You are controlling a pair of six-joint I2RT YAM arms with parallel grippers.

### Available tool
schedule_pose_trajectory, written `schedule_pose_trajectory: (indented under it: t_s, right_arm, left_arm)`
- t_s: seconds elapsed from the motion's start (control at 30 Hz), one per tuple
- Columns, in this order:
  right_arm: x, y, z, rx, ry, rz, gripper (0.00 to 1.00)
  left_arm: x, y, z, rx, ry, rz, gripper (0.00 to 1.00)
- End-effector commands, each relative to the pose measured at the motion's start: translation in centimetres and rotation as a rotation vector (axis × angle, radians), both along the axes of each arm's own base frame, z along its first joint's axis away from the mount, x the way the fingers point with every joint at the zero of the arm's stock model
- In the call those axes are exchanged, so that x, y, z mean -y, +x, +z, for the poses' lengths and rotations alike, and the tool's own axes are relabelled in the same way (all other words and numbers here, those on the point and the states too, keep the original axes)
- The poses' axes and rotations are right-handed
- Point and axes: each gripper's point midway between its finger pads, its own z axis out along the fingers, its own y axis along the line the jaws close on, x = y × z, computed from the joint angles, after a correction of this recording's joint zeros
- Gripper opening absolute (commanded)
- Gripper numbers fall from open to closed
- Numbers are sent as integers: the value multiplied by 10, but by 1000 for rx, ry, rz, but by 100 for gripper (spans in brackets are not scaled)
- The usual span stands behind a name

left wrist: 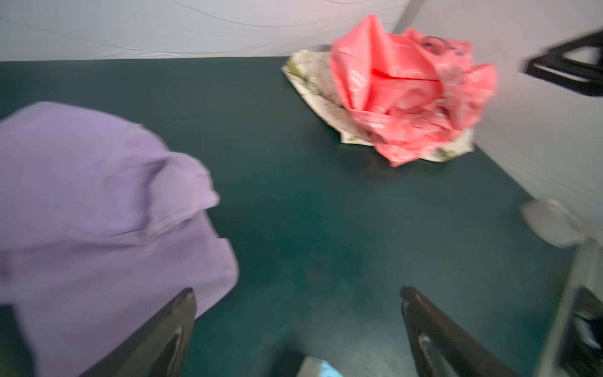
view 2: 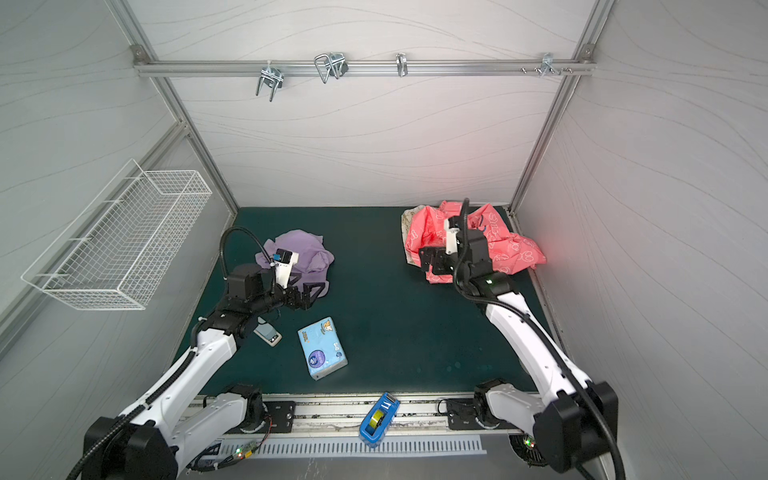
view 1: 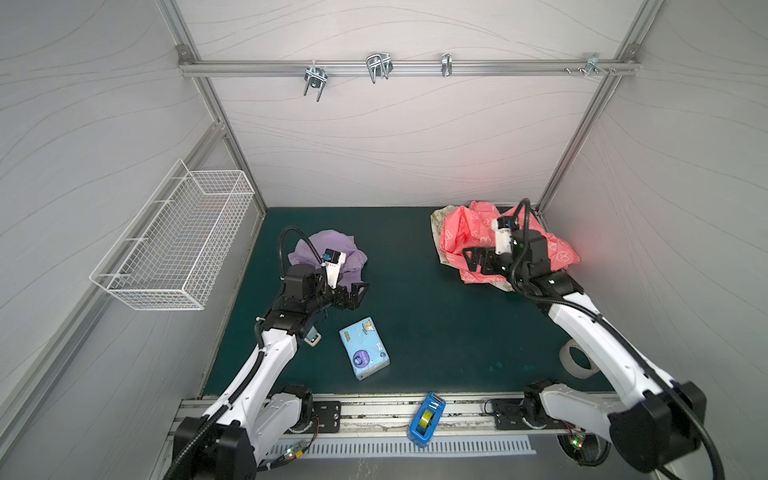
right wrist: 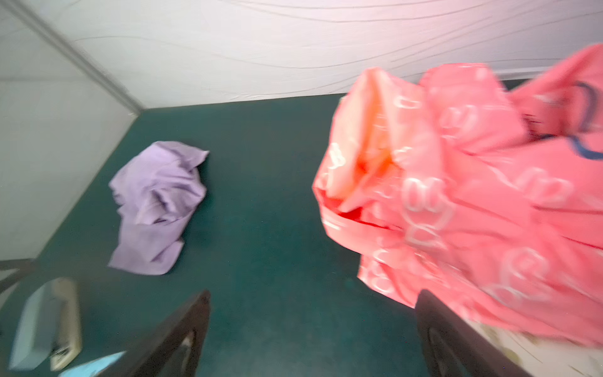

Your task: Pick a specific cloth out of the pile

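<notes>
Left gripper (view 1: 358, 296) stands wide open and empty, just beside the purple cloth (view 1: 311, 246), which lies on the desk (view 1: 415, 316) well apart from the pile (view 1: 461, 232). Right gripper (view 1: 471, 261), also open and empty, sits at the pile's edge. Either one could snag the fabric next to it and drag it across the desk. Print on the blue tissue pack (view 1: 364, 348) is too small to read.

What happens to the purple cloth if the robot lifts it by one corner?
The purple cloth lies crumpled in soft folds, so it would probably droop and hang floppy. It looks thin, so likely light. Pushed along the green mat, it would probably bunch up rather than slide whole.
</notes>
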Motion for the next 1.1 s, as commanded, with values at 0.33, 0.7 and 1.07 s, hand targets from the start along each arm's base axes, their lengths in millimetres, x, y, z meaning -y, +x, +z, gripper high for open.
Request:
schedule_pose_trajectory:
  t_s: [0.33,0.7,1.07]
  right_arm:
    - [105,10,-82,30,-279,-396,99]
    - [128,21,-103,160,-357,-450,99]
    - [134,37,-115,198,-308,-436,99]
  left_arm:
    - [-117,30,-27,209,216,664,99]
    - [-140,31,-46,264,117,771,99]
    - [-140,31,-44,291,118,756,99]
